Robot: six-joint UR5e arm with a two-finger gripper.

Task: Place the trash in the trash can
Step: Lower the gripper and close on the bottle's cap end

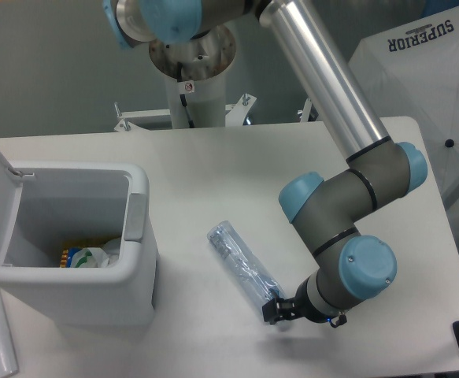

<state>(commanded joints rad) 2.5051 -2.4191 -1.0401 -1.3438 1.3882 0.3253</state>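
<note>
Tool (273,309) at bottle (242,269) end, jaw state unclear; end-only grip could slip, dropping short of can (138,236).

Arm folded low, gripper (276,309) just above the table surface.
The silver arm (323,87) slants down to a bent grey elbow; above the pincer sits the blue-capped wrist (363,268). The black fingers point left; their gap cannot be made out.

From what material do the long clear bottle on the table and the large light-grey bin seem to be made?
The long clear crinkled bottle looks like thin transparent plastic: the table shows through it and its wall is creased. The large light-grey rectangular bin looks like moulded matte plastic, judging by its rounded corners and even, dull surface.
</note>
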